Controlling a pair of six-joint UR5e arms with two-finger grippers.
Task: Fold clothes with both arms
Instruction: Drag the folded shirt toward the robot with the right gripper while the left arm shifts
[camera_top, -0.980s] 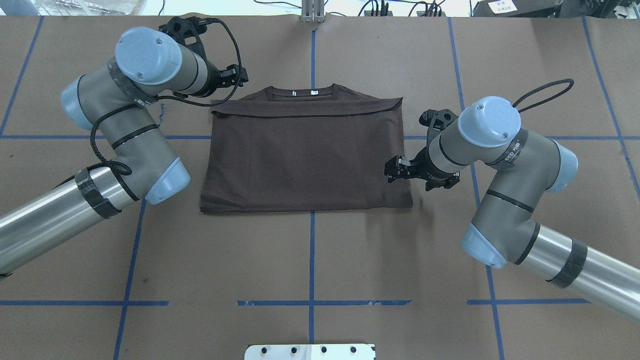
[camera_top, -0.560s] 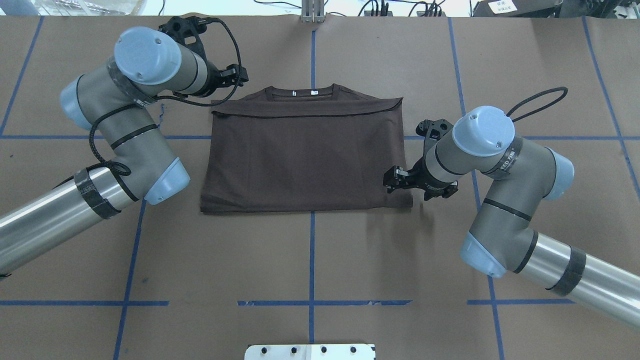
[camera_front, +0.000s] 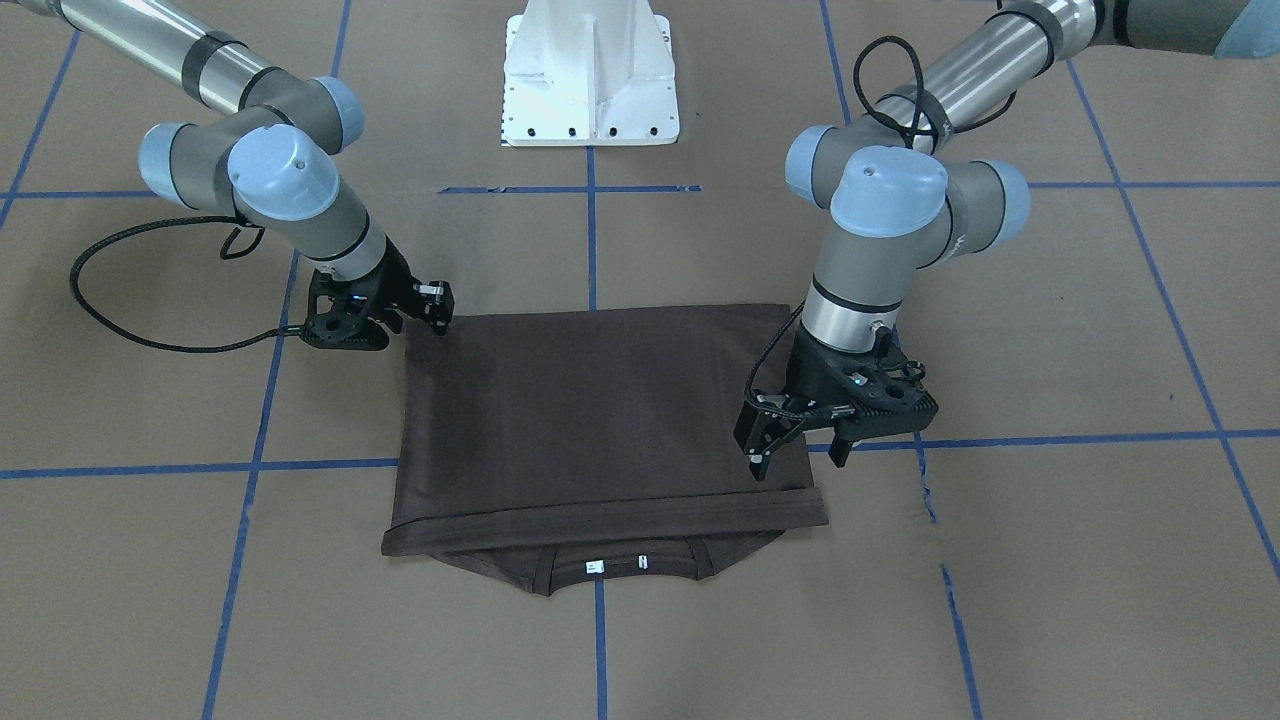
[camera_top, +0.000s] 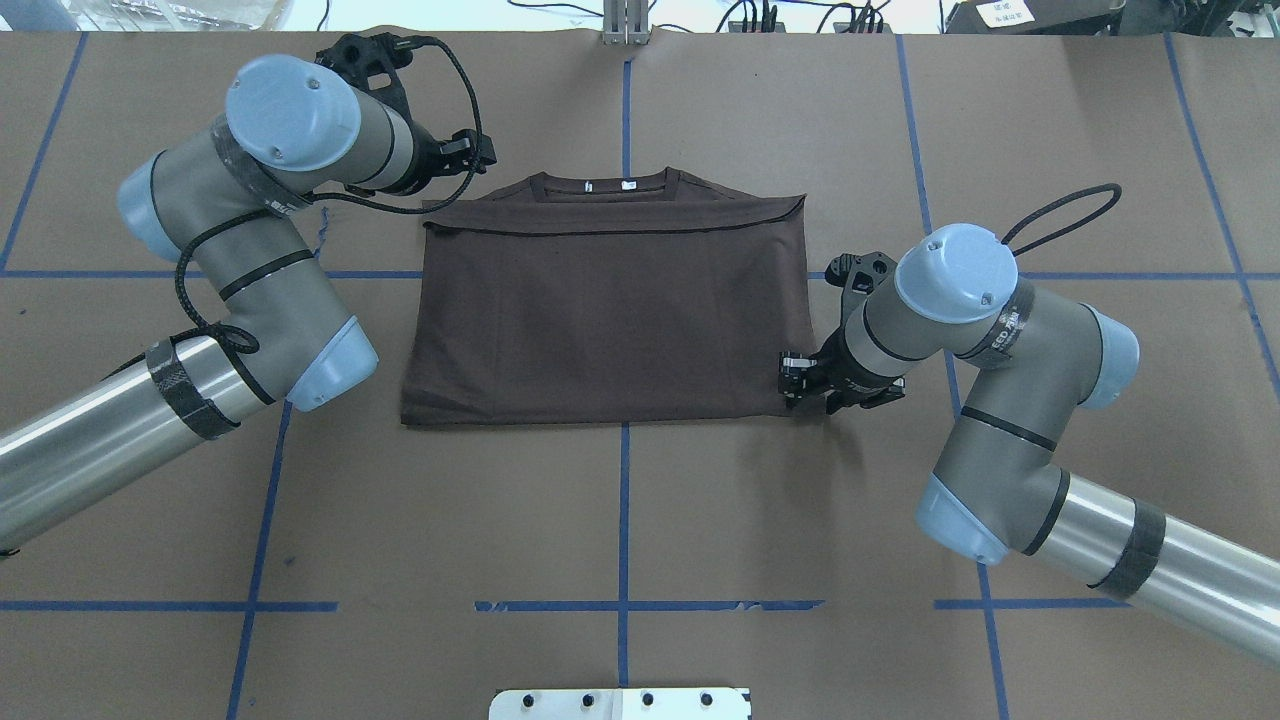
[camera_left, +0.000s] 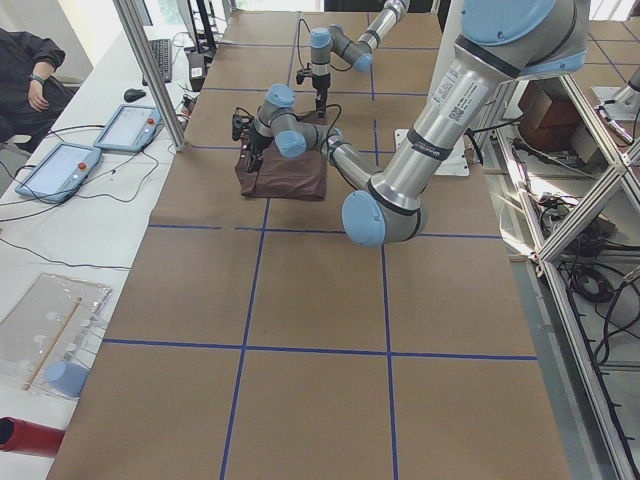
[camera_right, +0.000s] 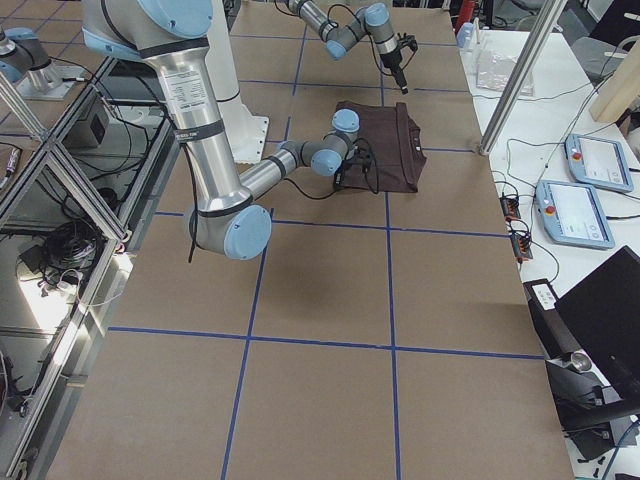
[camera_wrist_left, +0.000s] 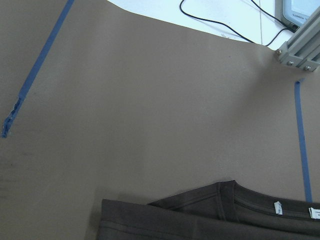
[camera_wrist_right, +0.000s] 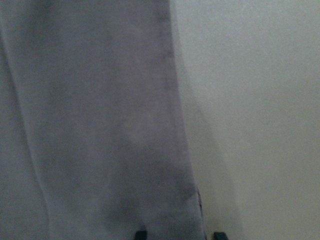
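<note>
The left arm (camera_top: 250, 250) comes in over the far left part of the brown-papered counter (camera_top: 620, 520). Its left claw (camera_front: 798, 458) hangs above the far left corner of the T-shirt (camera_top: 610, 310); the front-facing view shows its two fingers spread apart with nothing between them. The overhead view hides those fingers behind the wrist.

The dark brown T-shirt lies flat in the middle of the counter, folded into a broad rectangle. A folded-over band runs along its far edge. The ribbed collar (camera_top: 600, 183) pokes out beyond that band. The left wrist view shows the collar and two small white labels (camera_wrist_left: 278, 207) close up, with bare counter and a blue tape line (camera_wrist_left: 301, 145) beyond.

The right arm (camera_top: 1000, 330) bends down to the shirt's near right corner. The right claw (camera_top: 795, 382) sits low there with its fingers parted. In the blurred right wrist view the dark fingertips (camera_wrist_right: 141, 234) straddle the cloth's edge, though it is hard to say whether they touch it.

No view shows the white pedestal (camera_front: 590, 70) in full. The side views show a white side table with control tablets (camera_left: 60, 170) and a person's dark sleeve (camera_left: 25, 60).
</note>
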